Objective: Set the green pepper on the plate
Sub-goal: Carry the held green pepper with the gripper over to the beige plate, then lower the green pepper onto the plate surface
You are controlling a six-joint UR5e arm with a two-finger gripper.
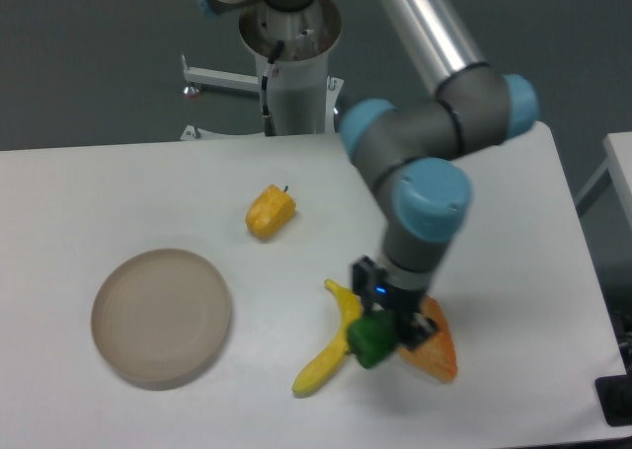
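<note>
A: Fingers first. What have you got?

B: Your gripper (380, 333) points straight down with its fingers clamped on the green pepper (371, 340). One dark finger (366, 275) shows just above and left of the pepper; the other shows just right of it. The pepper hangs under the wrist, off the counter as far as you can tell from this angle.

A: What's around the pepper?

B: In this view it overlaps the upper half of the banana (331, 343), which lies yellow and curved on the counter (118, 187). Just right of the pepper is an orange wedge-shaped piece (437, 345), partly hidden by the gripper and wrist. You can't tell whether the pepper touches either one.

A: And the plate?

B: Your plate (161, 316) sits at the left of the counter, round, beige, nothing on it. It's well apart from the pepper, with the banana between them.

A: Anything else down there?

B: A yellow pepper (270, 212) lies further back, near the middle, between the plate and the arm's base, touching nothing.

A: Arm pose?

B: The wrist joint with the blue cap (429, 200) is right above the gripper. The grey elbow section runs up and right to a silver tube (420, 23) that leaves the top edge. The base column (293, 69) stands behind the counter's far edge.
</note>
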